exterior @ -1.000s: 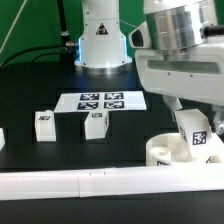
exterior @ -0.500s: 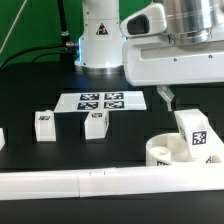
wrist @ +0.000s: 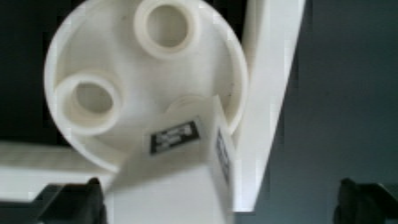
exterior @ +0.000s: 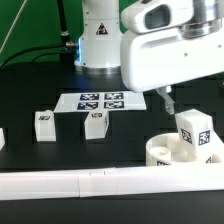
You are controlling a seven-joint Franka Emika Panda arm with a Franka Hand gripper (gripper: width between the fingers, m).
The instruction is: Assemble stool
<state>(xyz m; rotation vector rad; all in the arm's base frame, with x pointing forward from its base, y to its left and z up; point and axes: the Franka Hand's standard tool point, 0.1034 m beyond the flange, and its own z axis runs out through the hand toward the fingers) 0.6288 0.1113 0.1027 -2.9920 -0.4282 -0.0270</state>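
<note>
While one leg [exterior: 195, 133] stands in the seat disc [exterior: 160, 153] at the exterior view's right, two loose legs [exterior: 96, 123] wait on the counter [exterior: 30, 95]; the hand [wrist: 221, 199] hovers spread, holding nothing.

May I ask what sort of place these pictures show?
Probably a robotics lab bench: a white robot arm base on a black table, the marker board, and a tagged white plastic stool leg.

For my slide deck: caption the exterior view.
Open gripper hovers over a leg standing on the round seat; two loose legs wait beside the marker board.
</note>
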